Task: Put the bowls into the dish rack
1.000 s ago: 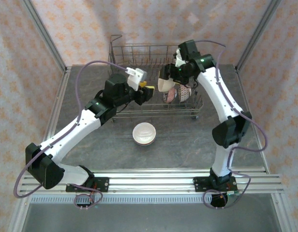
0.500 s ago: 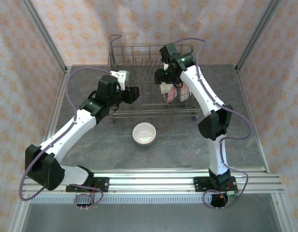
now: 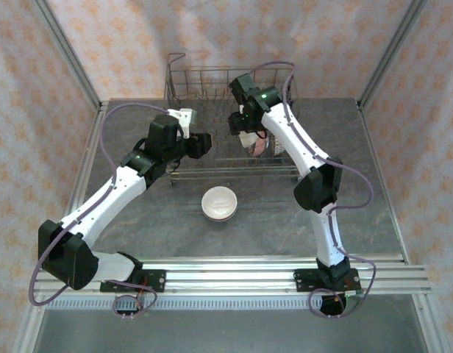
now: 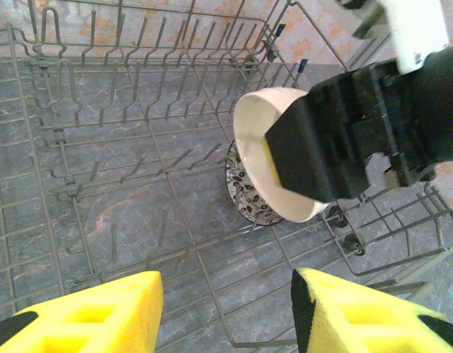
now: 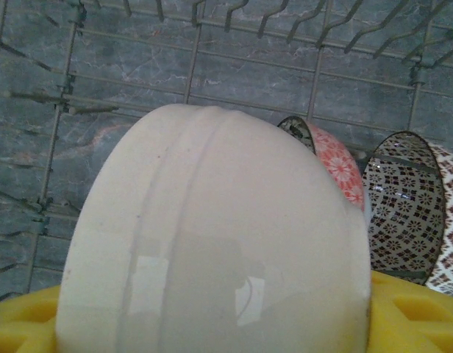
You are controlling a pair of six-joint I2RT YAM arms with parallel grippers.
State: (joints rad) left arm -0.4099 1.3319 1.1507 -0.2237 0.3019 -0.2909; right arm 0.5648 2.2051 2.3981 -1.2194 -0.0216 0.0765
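My right gripper [image 3: 245, 126] is shut on a cream bowl [image 3: 248, 139], holding it on edge low over the middle of the grey wire dish rack [image 3: 212, 76]. In the right wrist view the cream bowl [image 5: 212, 243] sits between the yellow fingers [image 5: 20, 323]. To its right, an orange-red floral bowl [image 5: 335, 160] and a black-and-white patterned bowl [image 5: 403, 198] stand in the rack. My left gripper [image 4: 226, 312] hangs open over the rack's left half with nothing in it. A white bowl [image 3: 219, 204] rests on the table in front of the rack.
Rows of upright tines [image 4: 138, 81] fill the rack's far side. In the left wrist view the right gripper [image 4: 285, 158] and its cream bowl [image 4: 256, 140] hang just above a dark patterned bowl [image 4: 245, 193]. The rack's loop handle [image 3: 175, 57] rises at the back left.
My right arm has swung left over the rack and carried the cream bowl toward the middle. My left gripper has pulled back a little to the left.
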